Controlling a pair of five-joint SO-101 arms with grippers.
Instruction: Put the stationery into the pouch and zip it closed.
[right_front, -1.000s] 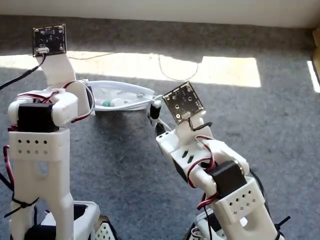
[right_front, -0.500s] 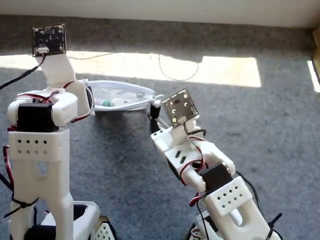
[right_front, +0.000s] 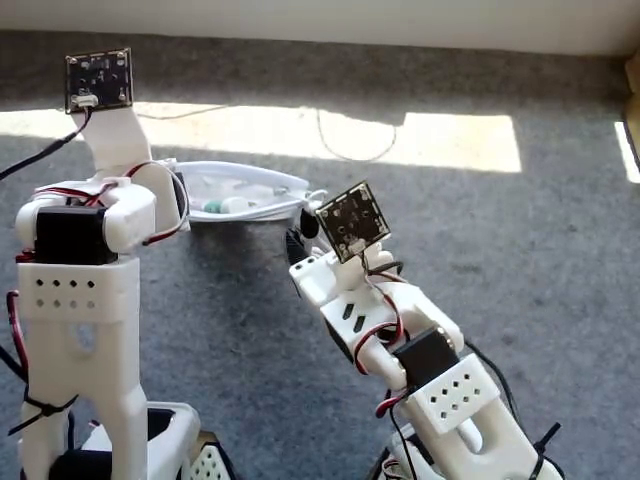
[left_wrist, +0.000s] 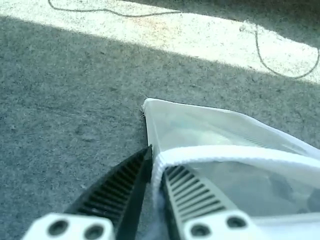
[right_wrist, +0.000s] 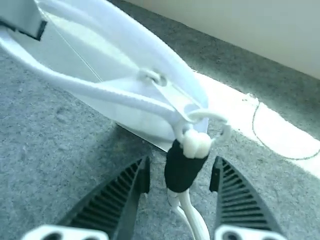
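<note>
The translucent white pouch is held above the grey carpet between the two arms, and green and white stationery shows through its side. My left gripper is shut on the pouch's white edge near one corner. At the other end, the zipper's black pull with its white cord hangs between the fingers of my right gripper. That gripper is open, with a gap on each side of the pull. In the high view the right gripper sits just off the pouch's right tip.
A thin cable loops over the sunlit strip of carpet behind the pouch. A pale wall runs along the far edge. Open carpet lies to the right of the right arm.
The right arm has shifted left, its wrist turning. The left arm and pouch have stayed put.
</note>
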